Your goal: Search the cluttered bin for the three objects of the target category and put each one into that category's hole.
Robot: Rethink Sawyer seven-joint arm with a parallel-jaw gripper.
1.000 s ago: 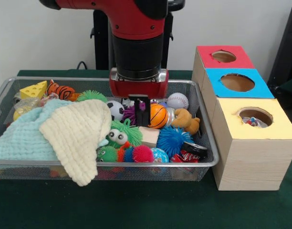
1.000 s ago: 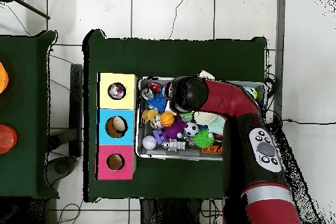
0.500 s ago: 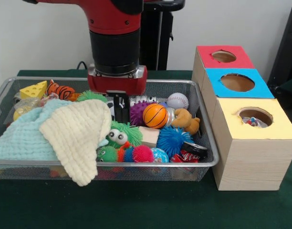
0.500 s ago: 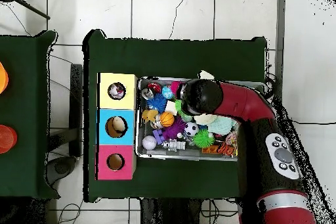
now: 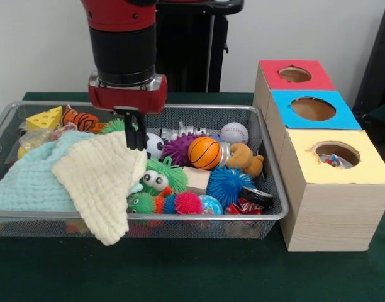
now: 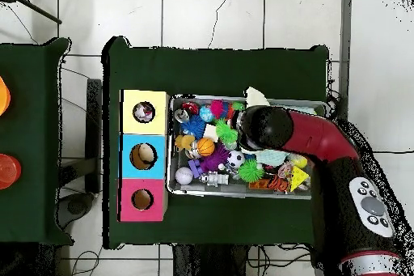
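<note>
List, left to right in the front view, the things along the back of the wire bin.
Yellow cheese wedge toy → orange tiger-striped toy → black-and-white soccer ball → purple spiky ball → orange basketball → white baseball.

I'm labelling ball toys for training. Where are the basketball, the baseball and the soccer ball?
basketball (image 5: 204, 153), front view, middle of its orange face.
baseball (image 5: 234, 133), front view, centre of its white top.
soccer ball (image 5: 155, 145), front view, the visible white part right of the hand.
</note>
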